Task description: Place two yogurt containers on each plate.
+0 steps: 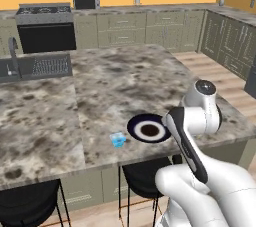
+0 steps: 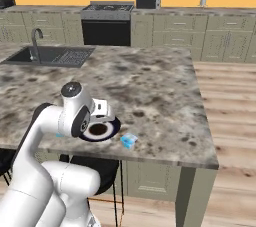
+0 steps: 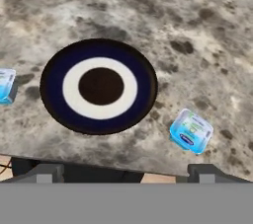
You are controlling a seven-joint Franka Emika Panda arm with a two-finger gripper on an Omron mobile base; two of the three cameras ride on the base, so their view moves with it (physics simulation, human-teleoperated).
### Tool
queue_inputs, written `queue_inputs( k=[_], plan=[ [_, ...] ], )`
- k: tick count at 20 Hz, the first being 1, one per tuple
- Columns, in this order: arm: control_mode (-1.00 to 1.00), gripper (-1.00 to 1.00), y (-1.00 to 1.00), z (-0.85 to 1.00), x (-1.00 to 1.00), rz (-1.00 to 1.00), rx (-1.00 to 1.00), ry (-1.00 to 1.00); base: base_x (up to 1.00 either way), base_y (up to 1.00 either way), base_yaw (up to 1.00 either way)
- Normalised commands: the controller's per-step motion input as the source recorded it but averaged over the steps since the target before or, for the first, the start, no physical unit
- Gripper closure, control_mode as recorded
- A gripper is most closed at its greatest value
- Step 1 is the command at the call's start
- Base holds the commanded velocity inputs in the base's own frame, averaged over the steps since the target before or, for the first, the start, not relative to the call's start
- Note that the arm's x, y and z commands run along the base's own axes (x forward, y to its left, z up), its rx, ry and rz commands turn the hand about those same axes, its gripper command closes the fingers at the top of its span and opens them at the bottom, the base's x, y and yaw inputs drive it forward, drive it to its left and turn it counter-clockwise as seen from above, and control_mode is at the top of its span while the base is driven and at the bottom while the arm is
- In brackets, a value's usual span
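Light blue, glossy plastic: a yogurt cup (image 3: pixel 191 130) lies on the mottled stone counter (image 3: pixel 197 30), just beside the navy plate (image 3: pixel 99 86) but not on it; a second blue cup (image 3: pixel 6 86) sits just off the plate's opposite side. Each cup is judged light, thin-walled and somewhat slippery; a gentle grip across the side walls, below the foil top, is advised. The gripper (image 3: pixel 126 171) is seen spread wide and empty, fingertips (image 3: pixel 47 172) hovering above the plate's near edge; the nearer cup lies ahead and toward the right-hand finger, the other far to the left-hand side.
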Motion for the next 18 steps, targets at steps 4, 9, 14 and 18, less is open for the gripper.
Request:
queue_inputs(
  k=[4,9,14,18],
  plan=[
    [-1.00,-1.00,0.26,0.09,0.05,0.13,-0.05,0.00,0.00,0.00,0.00],
    [-1.00,-1.00,0.61,0.02,0.22,0.10,0.07,-0.01,0.00,0.00,0.00],
    [-1.00,-1.00,0.87,0.57,0.00,0.00,-0.03,0.19,0.00,0.00,0.00],
    [-1.00,-1.00,0.54,-0.05,-0.02,0.03,-0.14,0.42,0.00,0.00,0.00]
  ],
)
